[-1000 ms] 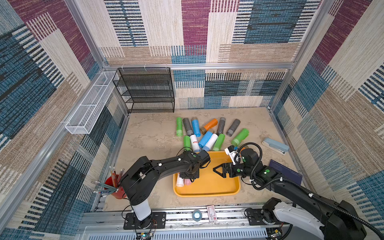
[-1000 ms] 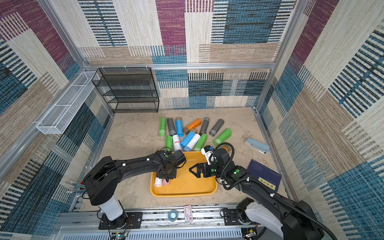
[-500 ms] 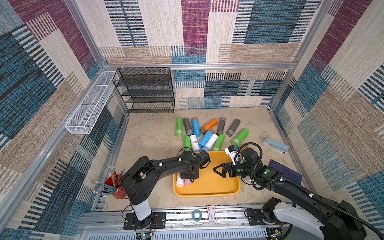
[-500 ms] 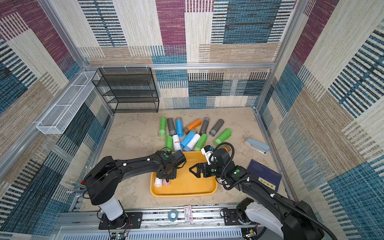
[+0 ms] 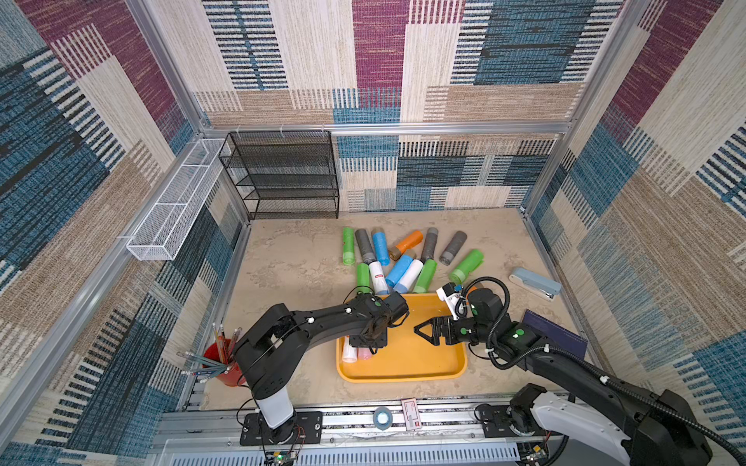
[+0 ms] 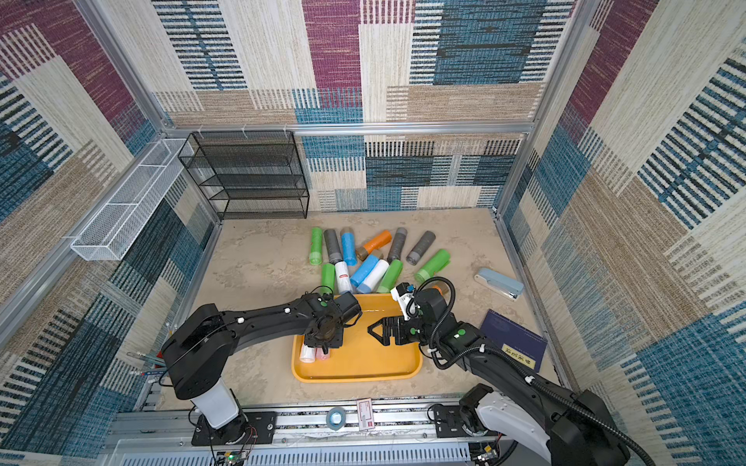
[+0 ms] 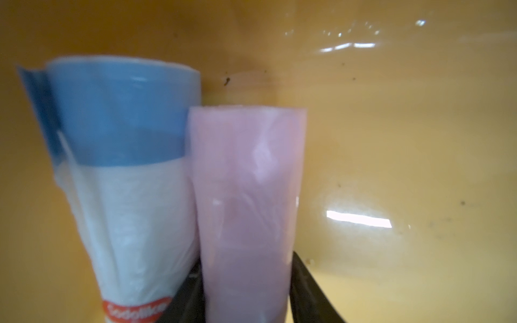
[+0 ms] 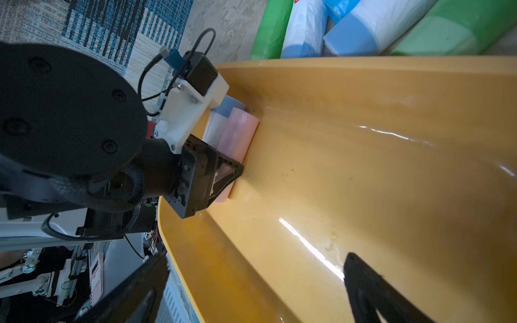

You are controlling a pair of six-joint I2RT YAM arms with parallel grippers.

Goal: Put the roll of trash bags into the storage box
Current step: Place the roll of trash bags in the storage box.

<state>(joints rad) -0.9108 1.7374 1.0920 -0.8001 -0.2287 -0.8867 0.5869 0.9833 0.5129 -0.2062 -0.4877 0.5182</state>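
Note:
The storage box [image 5: 407, 363] [image 6: 363, 361] is a shallow yellow-orange tray at the front middle of the floor. A pink roll of trash bags [image 5: 364, 354] [image 7: 246, 181] [image 8: 237, 134] lies on its floor by the left wall, beside a white-and-blue roll [image 5: 349, 353] [image 7: 120, 167]. My left gripper [image 5: 365, 347] [image 7: 246, 265] points down over the pink roll, and its black fingers [image 7: 305, 279] lie against both sides of it. My right gripper [image 5: 420, 329] [image 6: 373, 329] [image 8: 254, 257] hovers open over the tray's right half with nothing between its fingers.
Several loose rolls [image 5: 403, 262] lie in a heap behind the tray. A stapler [image 5: 535, 282] and a dark blue notebook [image 5: 557, 337] lie to the right. A red pencil cup [image 5: 220, 361] stands front left. A black rack [image 5: 286, 177] and white wire basket [image 5: 177, 201] line the back left.

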